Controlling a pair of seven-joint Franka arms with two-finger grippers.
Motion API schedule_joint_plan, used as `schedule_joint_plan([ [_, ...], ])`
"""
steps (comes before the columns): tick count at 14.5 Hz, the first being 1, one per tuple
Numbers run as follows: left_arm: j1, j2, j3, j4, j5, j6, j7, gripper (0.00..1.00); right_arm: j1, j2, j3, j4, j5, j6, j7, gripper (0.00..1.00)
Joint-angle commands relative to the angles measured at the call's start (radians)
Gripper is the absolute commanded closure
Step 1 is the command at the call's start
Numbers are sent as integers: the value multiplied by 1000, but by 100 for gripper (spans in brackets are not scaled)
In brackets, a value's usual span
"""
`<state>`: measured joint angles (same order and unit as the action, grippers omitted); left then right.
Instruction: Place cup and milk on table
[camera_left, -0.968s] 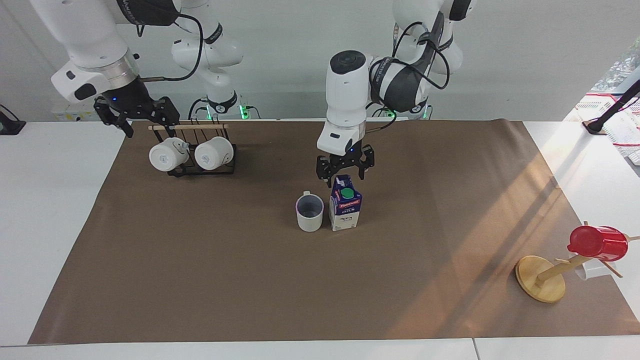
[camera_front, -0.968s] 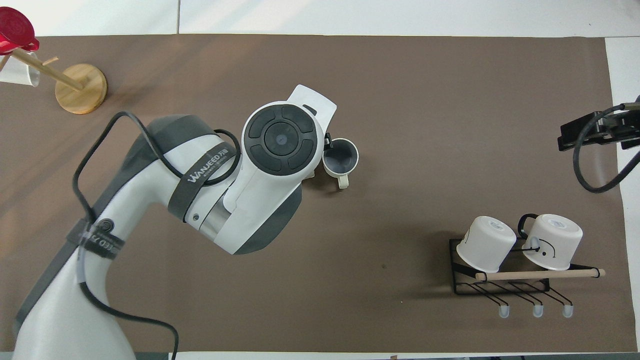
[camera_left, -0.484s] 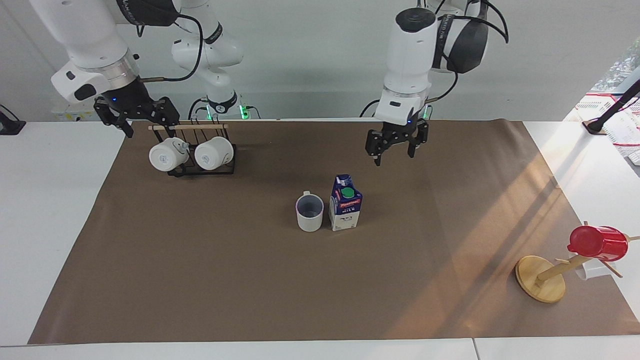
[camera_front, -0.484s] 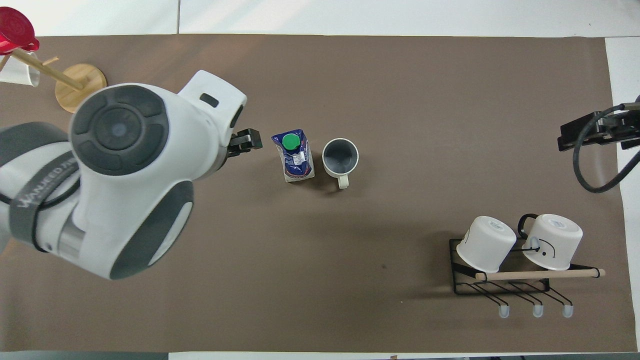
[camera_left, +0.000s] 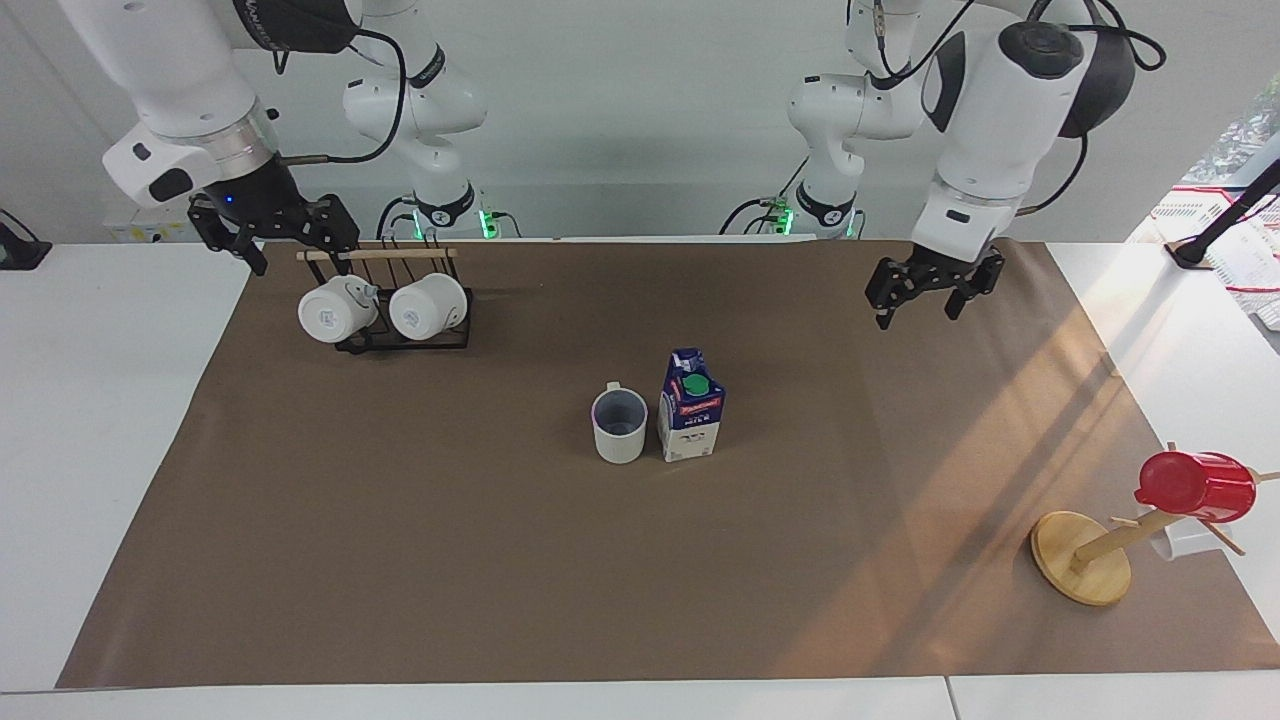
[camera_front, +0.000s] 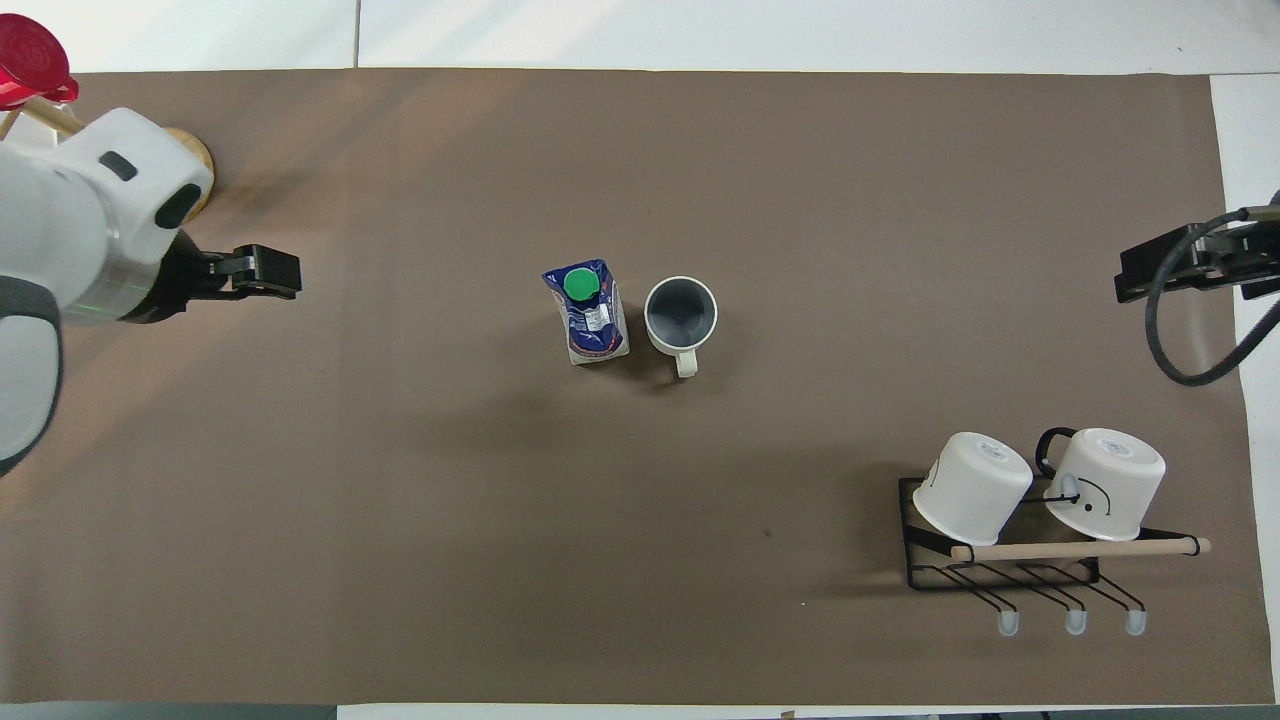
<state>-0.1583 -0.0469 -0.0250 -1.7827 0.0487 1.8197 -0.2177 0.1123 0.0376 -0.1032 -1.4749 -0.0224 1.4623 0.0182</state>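
Note:
The cup (camera_left: 620, 425), a light grey-white mug with a bluish-grey inside, stands upright on the brown mat of the table (camera_left: 480, 570). The milk (camera_left: 691, 418), a blue and white carton with a green cap, stands right beside it, toward the left arm's end. Both show in the overhead view, cup (camera_front: 680, 312) and milk (camera_front: 588, 312). My left gripper (camera_left: 916, 314) is open and empty in the air over the mat toward the left arm's end, well apart from the carton; it also shows in the overhead view (camera_front: 268, 278). My right gripper (camera_left: 295, 245) is open, waiting in the air farther from the robots than the mug rack.
A black wire rack (camera_left: 400, 342) with two white mugs (camera_front: 975, 487) stands toward the right arm's end, near the robots. A wooden mug tree (camera_left: 1082, 557) holding a red cup (camera_left: 1195, 485) stands at the left arm's end, farther from the robots.
My left gripper has risen from just above the milk carton and swung away toward the left arm's end. Carton and cup stay put. The right arm has not moved.

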Motion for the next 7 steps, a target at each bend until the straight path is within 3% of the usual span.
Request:
schedule_joint_plan([
  [1, 80, -10, -4, 72, -24, -100, 137, 0, -5, -18, 0, -25, 12, 15, 12, 0],
  [7, 183, 44, -4, 261, -72, -293, 241, 0, -8, -19, 2, -28, 15, 13, 42, 0],
])
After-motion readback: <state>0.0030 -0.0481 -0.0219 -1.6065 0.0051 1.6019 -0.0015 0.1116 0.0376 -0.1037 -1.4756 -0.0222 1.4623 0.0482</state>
